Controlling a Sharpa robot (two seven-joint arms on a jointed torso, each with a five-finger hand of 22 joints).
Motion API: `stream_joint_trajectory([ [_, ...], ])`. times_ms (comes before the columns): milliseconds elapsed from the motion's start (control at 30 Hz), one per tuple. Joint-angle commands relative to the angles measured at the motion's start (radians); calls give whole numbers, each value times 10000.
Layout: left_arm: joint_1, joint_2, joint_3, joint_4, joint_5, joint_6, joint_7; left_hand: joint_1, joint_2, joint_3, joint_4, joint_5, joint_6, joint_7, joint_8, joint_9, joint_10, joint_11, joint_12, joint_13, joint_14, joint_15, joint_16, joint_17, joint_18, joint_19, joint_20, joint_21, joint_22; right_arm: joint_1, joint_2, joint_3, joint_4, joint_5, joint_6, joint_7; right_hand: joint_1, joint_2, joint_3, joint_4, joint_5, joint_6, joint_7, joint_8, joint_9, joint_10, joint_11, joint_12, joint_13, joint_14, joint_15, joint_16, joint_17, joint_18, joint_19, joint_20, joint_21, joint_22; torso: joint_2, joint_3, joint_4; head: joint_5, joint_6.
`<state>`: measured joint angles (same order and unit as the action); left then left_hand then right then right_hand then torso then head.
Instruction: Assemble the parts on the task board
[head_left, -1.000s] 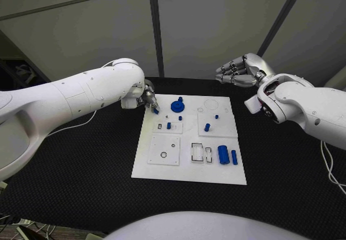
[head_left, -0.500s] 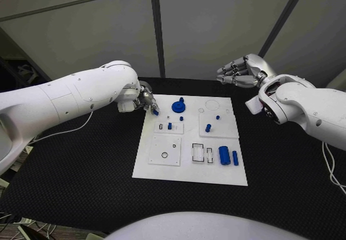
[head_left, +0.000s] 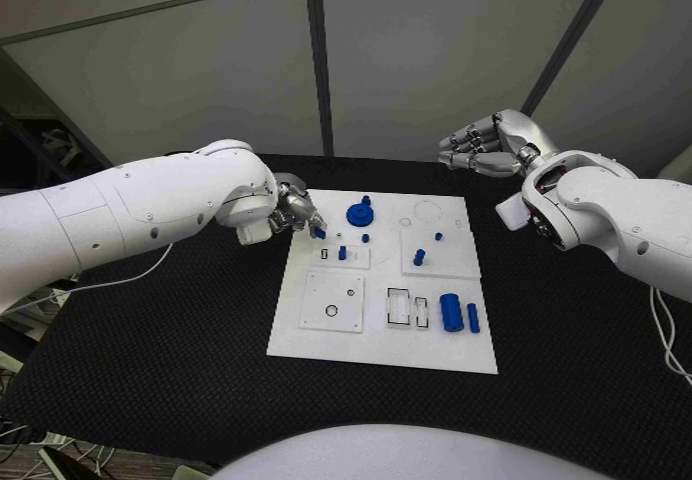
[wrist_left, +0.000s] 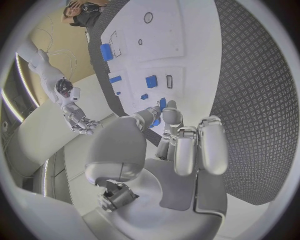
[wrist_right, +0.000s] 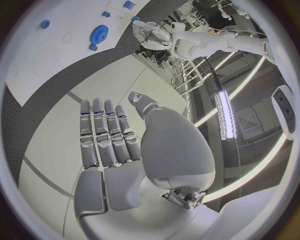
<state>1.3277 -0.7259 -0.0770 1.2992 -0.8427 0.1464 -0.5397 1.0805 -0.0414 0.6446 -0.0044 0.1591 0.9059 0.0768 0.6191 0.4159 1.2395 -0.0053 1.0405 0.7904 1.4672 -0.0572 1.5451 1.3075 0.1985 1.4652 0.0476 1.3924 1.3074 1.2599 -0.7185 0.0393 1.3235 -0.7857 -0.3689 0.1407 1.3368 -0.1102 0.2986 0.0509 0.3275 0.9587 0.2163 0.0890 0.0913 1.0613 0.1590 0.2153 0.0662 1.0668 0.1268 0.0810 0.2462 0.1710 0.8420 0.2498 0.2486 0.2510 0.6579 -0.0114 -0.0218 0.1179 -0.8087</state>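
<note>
I see the task board (head_left: 382, 345), white plate, mid black tabletop (head_left: 159, 380). Blue parts on it: gear (head_left: 359, 212) near far edge, cylinder (head_left: 450, 311) near right edge, few small pegs btwn. L hand (head_left: 296, 212) at board's far-left corner, fingers (wrist_left: 164, 116) pinching small blue part (head_left: 316, 231). R hand (head_left: 488, 145) raised beyond board, fingers straight, together, holding nothing.

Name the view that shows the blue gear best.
The right wrist view: the blue gear shows clearly, with its teeth, at the task board's far end. The head view shows it smaller; in the left wrist view I cannot pick it out.
</note>
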Motion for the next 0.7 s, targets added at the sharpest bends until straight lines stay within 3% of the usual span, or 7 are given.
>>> stream_joint_trajectory([
  [33,-105,-135,-5,351,-529,-949,58,-1,-127,1202,-1102,105,7,-75,73,58,61,-31,-112,-135,966,-91,21,2447,-1470,126,-66,51,443,19,9,5,-2,-21,63,47,-20,32,-58,6,40,21,80,-50,12,-1,32,-11,-10,35,56,-61,-16,119,49,-4,-51,-15,-4,6,2,29,-14],
  [233,-288,-274,-9,736,-1311,-1174,-46,-34,-214,1294,-1097,191,24,-99,145,95,99,-55,-188,-235,967,-111,25,2450,-1476,141,-84,69,470,19,-3,4,2,-21,61,47,-20,32,-58,6,40,21,80,-50,12,-1,32,-11,-10,35,56,-61,-16,119,49,-4,-51,-15,-3,2,-15,47,1],
  [700,-419,-294,-10,1059,-2131,-942,-285,-99,-381,1442,-1079,401,70,-145,276,161,271,-96,-135,-134,968,-146,27,2452,-1492,176,-112,118,541,19,-28,3,21,-21,48,54,-29,37,-70,17,41,27,79,-48,14,3,31,-4,-9,42,54,-62,-17,120,61,-4,-65,-27,19,-7,-14,41,-6],
])
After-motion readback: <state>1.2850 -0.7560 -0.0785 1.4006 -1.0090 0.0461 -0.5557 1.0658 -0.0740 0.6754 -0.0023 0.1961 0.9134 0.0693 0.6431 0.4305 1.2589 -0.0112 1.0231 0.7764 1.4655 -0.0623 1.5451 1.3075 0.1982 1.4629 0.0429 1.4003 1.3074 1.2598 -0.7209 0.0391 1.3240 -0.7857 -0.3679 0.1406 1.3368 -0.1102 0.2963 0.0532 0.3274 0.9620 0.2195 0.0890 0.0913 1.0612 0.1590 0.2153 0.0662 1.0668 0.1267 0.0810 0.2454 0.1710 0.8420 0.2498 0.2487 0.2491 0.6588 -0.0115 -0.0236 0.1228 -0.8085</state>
